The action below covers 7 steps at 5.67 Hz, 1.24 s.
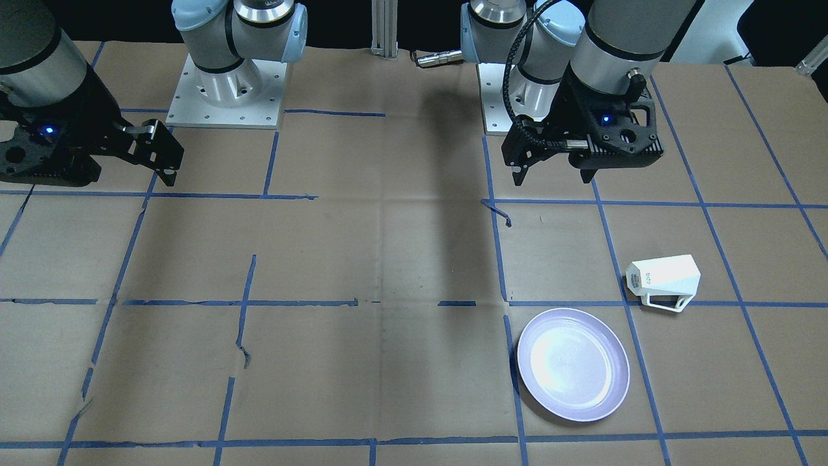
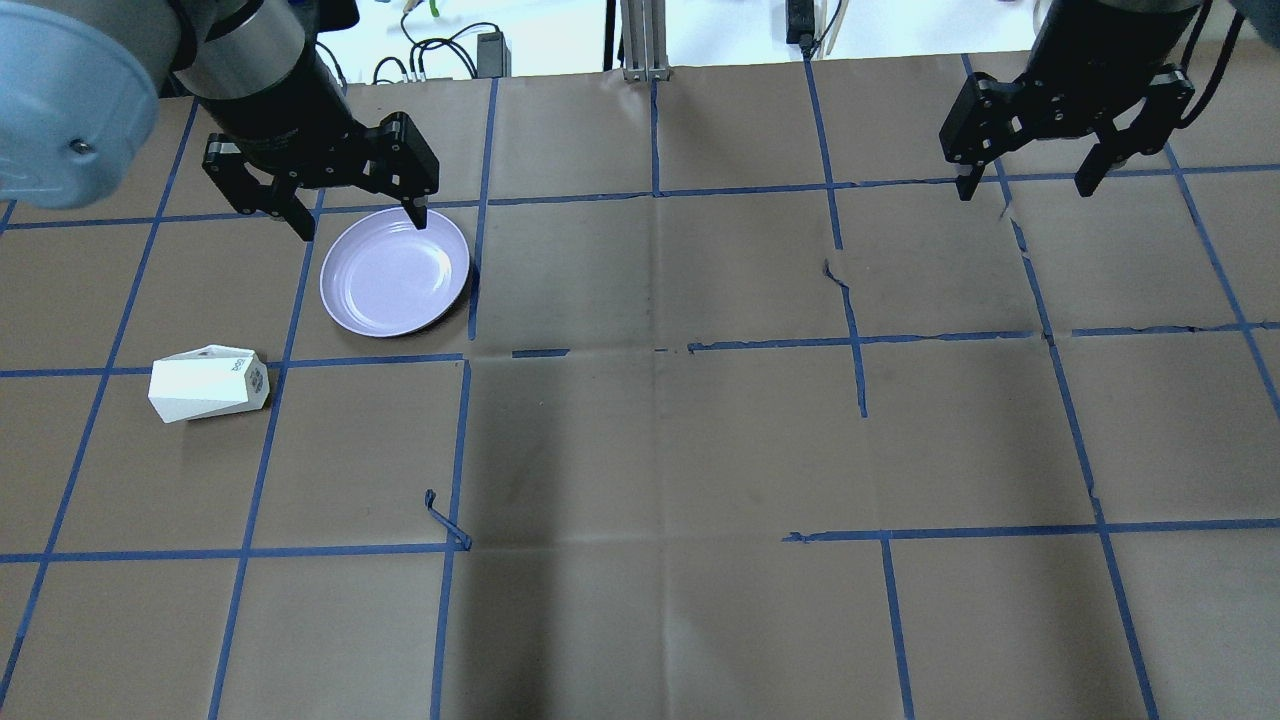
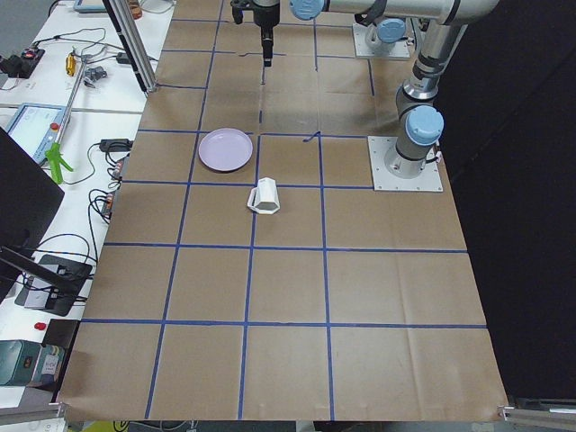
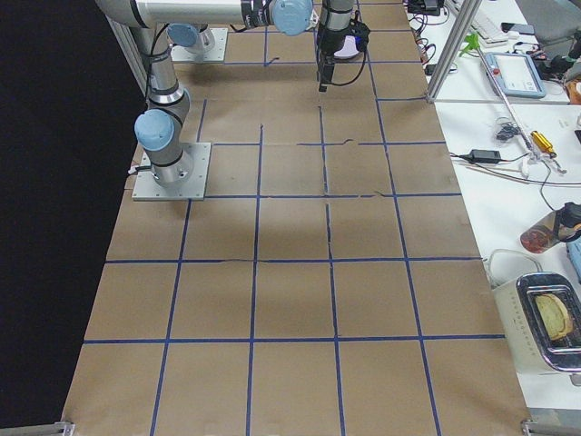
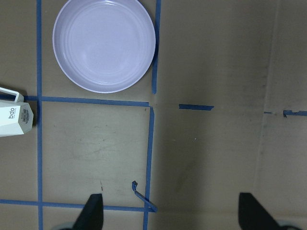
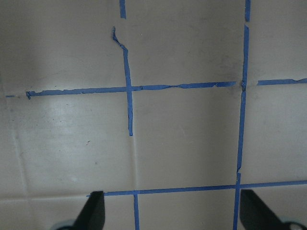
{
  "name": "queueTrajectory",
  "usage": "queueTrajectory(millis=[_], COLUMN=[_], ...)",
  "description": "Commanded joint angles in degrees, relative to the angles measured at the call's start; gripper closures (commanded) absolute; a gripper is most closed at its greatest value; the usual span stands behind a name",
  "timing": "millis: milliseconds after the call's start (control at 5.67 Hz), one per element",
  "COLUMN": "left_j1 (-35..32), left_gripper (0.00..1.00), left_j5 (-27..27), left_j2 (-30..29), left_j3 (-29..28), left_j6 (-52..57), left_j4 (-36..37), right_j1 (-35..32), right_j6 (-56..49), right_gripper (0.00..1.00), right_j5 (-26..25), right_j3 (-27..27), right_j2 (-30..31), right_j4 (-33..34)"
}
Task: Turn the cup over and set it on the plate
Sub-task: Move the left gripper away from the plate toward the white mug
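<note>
The white faceted cup point(image 1: 665, 279) lies on its side on the table, its printed narrow base towards the middle and its handle on the side away from the robot. It also shows in the overhead view point(image 2: 205, 383) and at the left edge of the left wrist view point(image 5: 14, 117). The lavender plate point(image 1: 572, 364) sits empty beside it, also in the overhead view point(image 2: 395, 272) and the left wrist view point(image 5: 104, 45). My left gripper point(image 2: 362, 225) hangs open and empty high above the table, on the robot's side of both. My right gripper point(image 2: 1023, 188) is open and empty, far off on the other half.
Brown paper with a grid of blue tape point(image 2: 655, 350) covers the table. The two arm bases point(image 1: 226, 90) stand at the robot's edge. A loose curl of tape point(image 2: 445, 520) lies near the cup's square. Benches with tools and cables line the operators' side point(image 3: 54, 135).
</note>
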<state>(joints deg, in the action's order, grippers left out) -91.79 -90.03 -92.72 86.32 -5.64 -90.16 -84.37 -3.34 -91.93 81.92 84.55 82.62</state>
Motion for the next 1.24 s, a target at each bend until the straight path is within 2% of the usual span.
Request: queueTrajectory(millis=[0, 176, 353, 1059], left_j1=[1.33, 5.78, 13.83, 42.24], left_gripper=[0.01, 0.01, 0.01, 0.01], left_j5=[0.03, 0.47, 0.73, 0.29], left_j2=[-0.27, -1.4, -1.59, -5.89], left_j3=[-0.1, -0.45, -0.63, -3.09], left_j6=[0.88, 4.54, 12.32, 50.98], left_j4=[0.07, 0.68, 0.69, 0.86], right_j1=[0.0, 0.0, 0.0, 0.0], right_j6=[0.0, 0.0, 0.0, 0.0], right_gripper=[0.0, 0.0, 0.0, 0.0], right_j5=[0.0, 0.0, 0.0, 0.0], right_j3=[0.0, 0.0, 0.0, 0.0], right_j2=[0.0, 0.0, 0.0, 0.0], right_j4=[0.0, 0.0, 0.0, 0.0])
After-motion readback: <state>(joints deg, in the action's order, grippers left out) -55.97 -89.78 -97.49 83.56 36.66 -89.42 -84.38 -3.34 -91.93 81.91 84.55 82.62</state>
